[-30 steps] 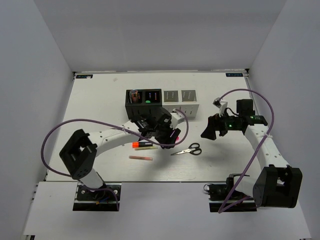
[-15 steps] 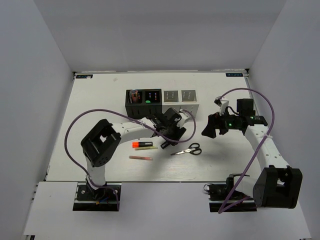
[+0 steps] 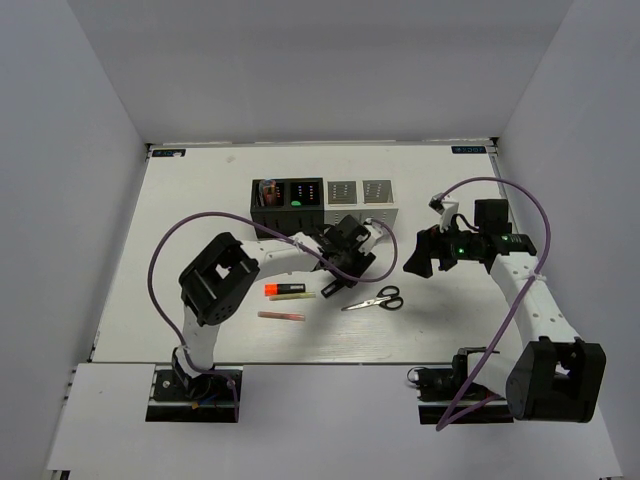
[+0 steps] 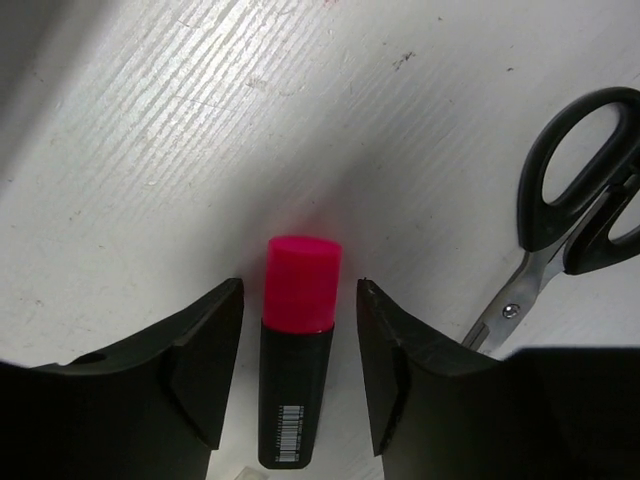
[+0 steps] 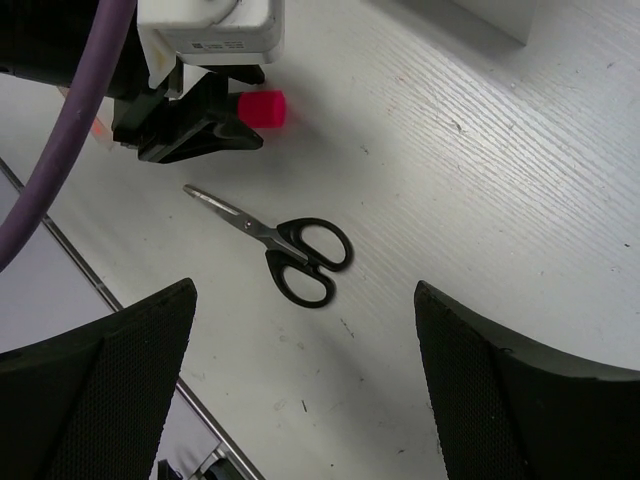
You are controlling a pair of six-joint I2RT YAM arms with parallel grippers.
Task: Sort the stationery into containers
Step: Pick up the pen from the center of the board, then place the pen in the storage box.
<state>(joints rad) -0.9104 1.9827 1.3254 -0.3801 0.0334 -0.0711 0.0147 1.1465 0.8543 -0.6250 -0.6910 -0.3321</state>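
A black highlighter with a pink cap lies flat on the table between the fingers of my left gripper. The jaws are open, with a gap on each side of it. In the top view the left gripper is low over the table, in front of the containers. Black-handled scissors lie just right of it and show in the left wrist view. My right gripper is open and empty above the table, to the right of the scissors. The pink cap shows under the left gripper.
An orange-ended highlighter, a thin yellow stick and a thin pink stick lie left of the left gripper. The leftmost black box holds a tube. The second black box holds a green-ended item.
The left arm's elbow has swung rightward and its gripper has shifted slightly right, settling low around the pink highlighter. The right arm has barely moved.
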